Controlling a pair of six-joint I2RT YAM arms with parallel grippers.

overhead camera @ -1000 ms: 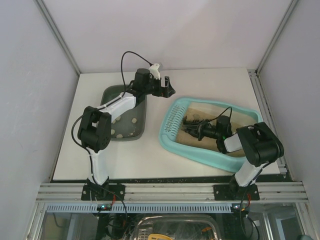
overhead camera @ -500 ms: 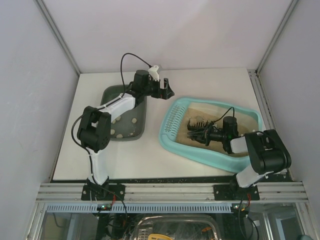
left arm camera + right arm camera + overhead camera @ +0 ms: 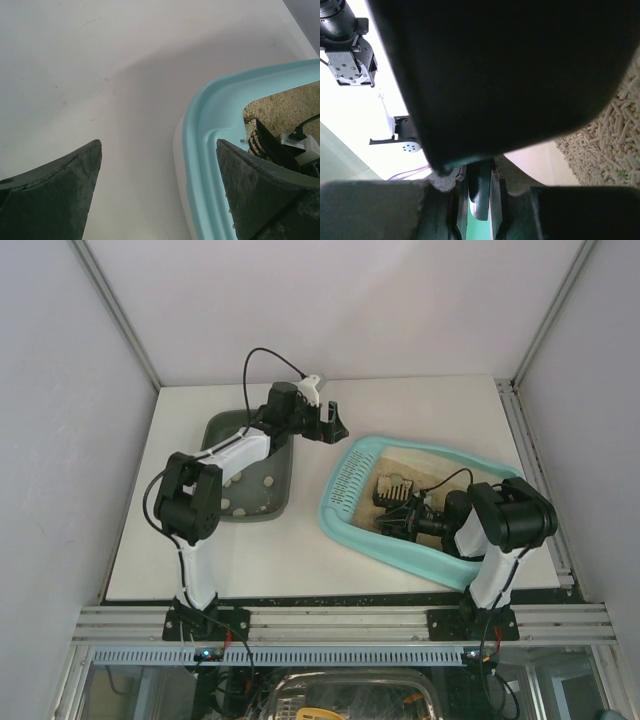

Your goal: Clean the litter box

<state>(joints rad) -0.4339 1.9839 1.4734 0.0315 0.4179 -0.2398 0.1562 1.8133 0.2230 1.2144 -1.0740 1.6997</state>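
The turquoise litter box lies right of centre, slotted grille at its left end, tan litter inside. In the right wrist view the litter shows as pale pellets. My right gripper is low inside the box, shut on the handle of a dark slotted scoop, whose underside fills most of that view. My left gripper hangs open over the table just past the box's far-left corner, holding nothing. In its own view the left gripper looks down on the box rim.
A dark grey-green tray with a few white lumps sits left of the litter box, under the left arm. White walls and metal frame rails close in the table on three sides.
My right arm has swung its elbow and rolled the wrist, and the scoop has shifted slightly right inside the box. The left arm has barely moved.
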